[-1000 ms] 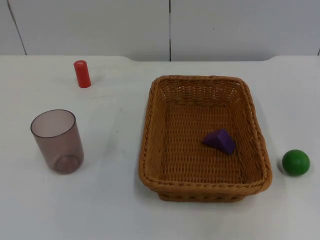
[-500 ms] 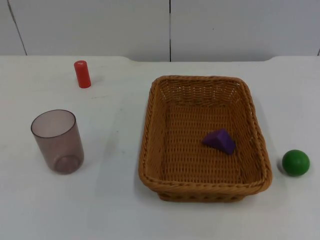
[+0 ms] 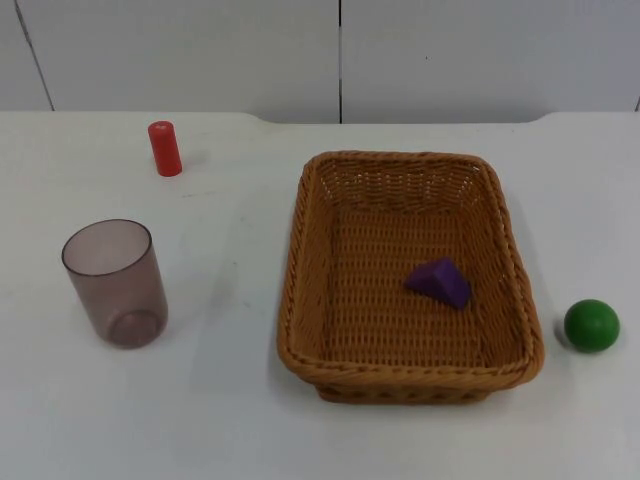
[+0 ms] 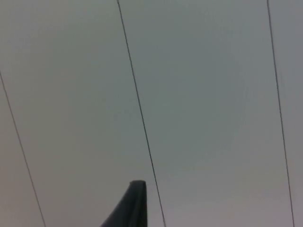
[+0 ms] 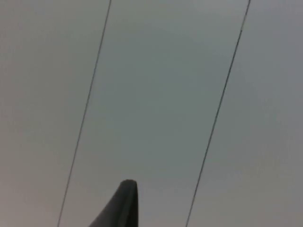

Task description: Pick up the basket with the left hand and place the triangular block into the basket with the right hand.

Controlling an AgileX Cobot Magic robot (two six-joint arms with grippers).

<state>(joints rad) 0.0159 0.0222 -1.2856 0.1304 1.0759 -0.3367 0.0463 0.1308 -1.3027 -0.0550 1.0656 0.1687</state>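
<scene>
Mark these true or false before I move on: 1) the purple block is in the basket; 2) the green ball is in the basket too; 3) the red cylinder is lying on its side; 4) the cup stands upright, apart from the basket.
1) True: the purple triangular block lies on the floor of the basket.
2) False: the green ball sits on the table, outside the basket's right rim.
3) False: the red cylinder stands upright near the partition wall.
4) True: the translucent cup is upright, well clear of the basket.
</scene>
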